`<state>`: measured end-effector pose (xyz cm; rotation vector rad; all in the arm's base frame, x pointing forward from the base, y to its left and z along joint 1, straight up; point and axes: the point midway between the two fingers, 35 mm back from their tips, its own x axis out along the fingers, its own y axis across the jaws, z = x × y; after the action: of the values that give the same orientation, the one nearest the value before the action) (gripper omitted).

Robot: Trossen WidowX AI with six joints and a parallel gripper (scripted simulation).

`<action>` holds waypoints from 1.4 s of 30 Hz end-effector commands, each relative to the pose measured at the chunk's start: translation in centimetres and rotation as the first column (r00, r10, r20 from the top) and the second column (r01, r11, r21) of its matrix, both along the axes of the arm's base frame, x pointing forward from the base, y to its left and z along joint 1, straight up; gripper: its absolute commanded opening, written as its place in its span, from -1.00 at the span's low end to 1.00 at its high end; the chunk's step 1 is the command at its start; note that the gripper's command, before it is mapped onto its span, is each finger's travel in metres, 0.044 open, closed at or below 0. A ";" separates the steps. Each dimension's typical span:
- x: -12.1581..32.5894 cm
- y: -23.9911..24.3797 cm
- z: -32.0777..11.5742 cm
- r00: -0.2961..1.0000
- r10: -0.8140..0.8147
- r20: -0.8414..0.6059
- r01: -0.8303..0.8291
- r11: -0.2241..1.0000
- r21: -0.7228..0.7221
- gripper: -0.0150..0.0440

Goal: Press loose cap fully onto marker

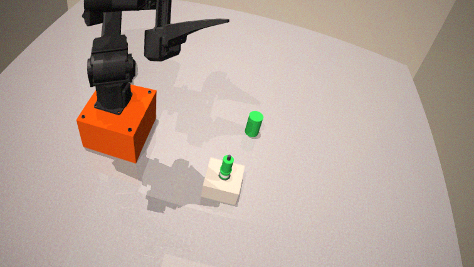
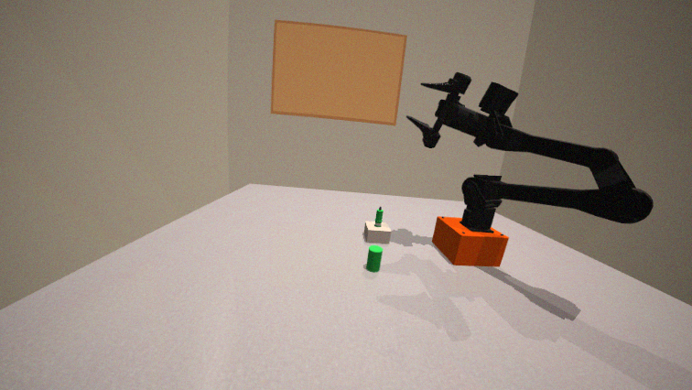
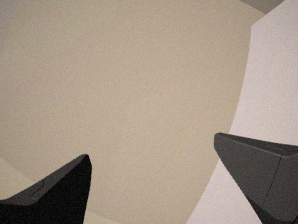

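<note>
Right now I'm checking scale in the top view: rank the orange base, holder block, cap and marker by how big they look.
1. Orange base
2. Holder block
3. Cap
4. Marker, only slightly smaller than the cap; its lower end is hidden in the block.

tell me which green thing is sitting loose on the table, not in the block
The cap, the plain green cylinder standing by itself. The other green piece, the marker, has a dark tip and is planted in the cream holder block.

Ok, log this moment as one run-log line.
gripper: open, empty, raised high | green cylindrical cap: upright on table, loose | green marker: uncapped, upright in cream holder block | stage: before pickup
</note>
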<state>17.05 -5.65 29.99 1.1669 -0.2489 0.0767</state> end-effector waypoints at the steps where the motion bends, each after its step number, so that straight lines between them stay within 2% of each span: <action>1: 0.1 -0.1 0.0 1.000 0.000 -0.004 0.000 1.000 -0.003 0.78; 6: 3.0 -1.1 -0.6 0.990 -0.002 -0.142 -0.014 0.993 -0.116 0.36; 10: 6.1 -1.1 -2.4 0.950 0.012 -0.314 -0.098 0.961 -0.259 0.36; 13: 8.5 -0.3 -4.4 0.891 0.029 -0.454 -0.222 0.899 -0.377 0.36; 17: 11.2 1.8 -7.7 0.773 0.047 -0.632 -0.458 0.731 -0.506 0.36; 23: 12.7 4.5 -11.1 0.641 0.043 -0.766 -0.691 0.467 -0.551 0.36; 29: 13.3 7.8 -14.7 0.496 0.014 -0.868 -0.866 0.087 -0.493 0.36; 33: 13.0 10.1 -17.1 0.398 -0.023 -0.917 -0.897 -0.219 -0.384 0.36; 37: 12.3 12.5 -19.5 0.308 -0.073 -0.949 -0.819 -0.527 -0.225 0.36; 42: 11.0 15.1 -22.1 0.210 -0.150 -0.966 -0.547 -0.837 0.011 0.36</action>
<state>29.69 5.31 11.88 -0.5120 1.0743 0.6129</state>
